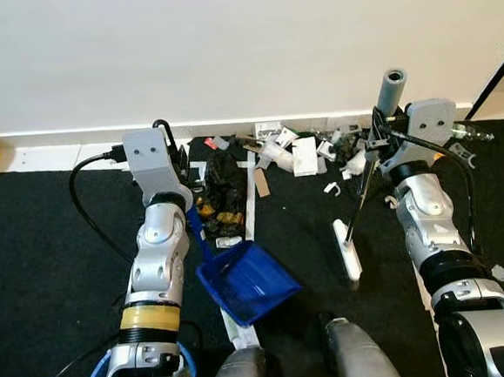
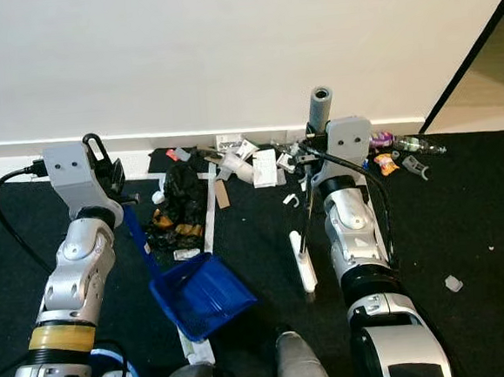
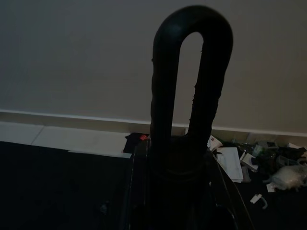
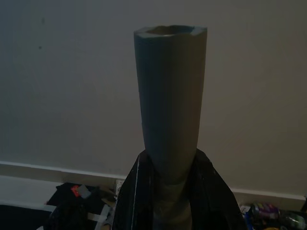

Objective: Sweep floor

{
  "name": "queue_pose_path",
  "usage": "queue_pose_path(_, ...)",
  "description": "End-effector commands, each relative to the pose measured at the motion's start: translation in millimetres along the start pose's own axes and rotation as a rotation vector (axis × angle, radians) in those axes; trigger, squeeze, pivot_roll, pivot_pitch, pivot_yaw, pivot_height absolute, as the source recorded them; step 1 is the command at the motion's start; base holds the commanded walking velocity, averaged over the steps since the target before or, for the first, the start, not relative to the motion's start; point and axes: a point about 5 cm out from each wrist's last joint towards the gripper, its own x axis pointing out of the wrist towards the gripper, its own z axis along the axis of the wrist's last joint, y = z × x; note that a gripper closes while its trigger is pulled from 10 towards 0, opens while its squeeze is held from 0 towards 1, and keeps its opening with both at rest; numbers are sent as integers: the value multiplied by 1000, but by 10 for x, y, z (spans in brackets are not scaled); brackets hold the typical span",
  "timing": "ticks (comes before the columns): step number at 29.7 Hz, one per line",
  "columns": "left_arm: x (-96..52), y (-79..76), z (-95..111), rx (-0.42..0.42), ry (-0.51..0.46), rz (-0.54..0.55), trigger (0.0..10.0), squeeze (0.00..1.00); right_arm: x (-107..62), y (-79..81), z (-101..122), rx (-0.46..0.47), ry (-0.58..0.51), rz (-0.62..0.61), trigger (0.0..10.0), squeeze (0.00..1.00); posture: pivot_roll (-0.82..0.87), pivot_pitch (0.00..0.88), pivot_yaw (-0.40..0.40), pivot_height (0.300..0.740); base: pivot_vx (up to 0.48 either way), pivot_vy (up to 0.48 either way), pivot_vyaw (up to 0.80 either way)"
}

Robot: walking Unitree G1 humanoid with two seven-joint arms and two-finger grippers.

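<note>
Blue plastic dustpan [image 1: 246,281] tilted on black carpet [image 1: 47,248], its looped black handle clamped in left gripper [image 1: 178,164]. Right gripper [image 1: 386,134] clamped on the broom's grey tubular handle [image 1: 392,90]; white broom head [image 1: 348,249] below it, beside the paper-and-wrapper litter [image 1: 293,155] along the baseboard.

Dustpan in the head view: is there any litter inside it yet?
No. The blue dustpan looks bare inside, while the litter pile lies farther off along the wall.

Litter pile [image 1: 295,154] items perhaps too small
</note>
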Motion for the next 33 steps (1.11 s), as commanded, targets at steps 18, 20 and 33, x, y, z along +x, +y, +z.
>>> queue_pose_path(18,17,13,-53,8,-19,-25,10000,0,17,-35,98,-6,-50,-7,10000,0,-42,143,61,740,0,-327,0)
queue_pose_path(20,20,18,-63,5,-9,-20,10000,0,16,-35,96,-5,-49,-7,10000,0,-41,144,61,740,0,-352,0)
queue_pose_path(33,38,37,-35,-22,-24,-6,10000,0,11,-49,90,-6,-46,-11,10000,0,-38,149,62,740,0,0,0)
